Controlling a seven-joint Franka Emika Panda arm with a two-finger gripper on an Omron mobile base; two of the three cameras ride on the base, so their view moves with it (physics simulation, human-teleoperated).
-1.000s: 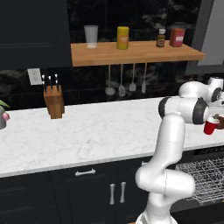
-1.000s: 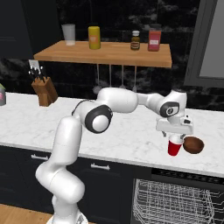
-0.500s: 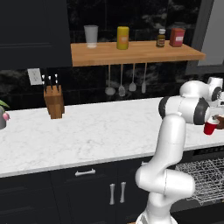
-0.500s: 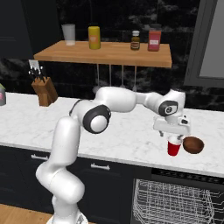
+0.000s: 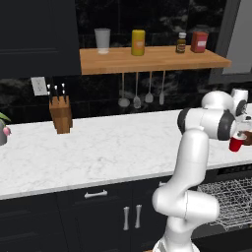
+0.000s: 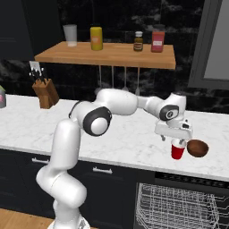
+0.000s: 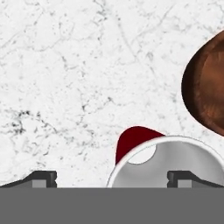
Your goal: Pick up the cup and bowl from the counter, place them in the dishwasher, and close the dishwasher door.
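Little has shifted over the last second: the arm hangs over the right end of the table in much the same pose, perhaps a touch lower over the cup, and the cup and bowl sit where they were.

Nearest the base, the dishwasher stands open below the table edge, its light grey wire rack pulled into view and bare, so neither dish is loaded yet.

Above it, the fingers are spread to their full width and hold nothing. In the hand view the two dark fingertips rise at the bottom edge. The cup lies off-centre, its mouth under the right-hand one and reaching out past it, with a wide stretch of bare marble towards the other. Whether that tip already touches the rim I cannot tell.

The step in hand looks like the approach to grasp the cup. To do it well, I would shift the hand sideways until the cup sits midway between the tips, then come straight down so both tips pass outside the rim before closing.

Just beyond the cup, close beside it on the marble table, sits the dark brown bowl. Any sideways correction should avoid nudging it.
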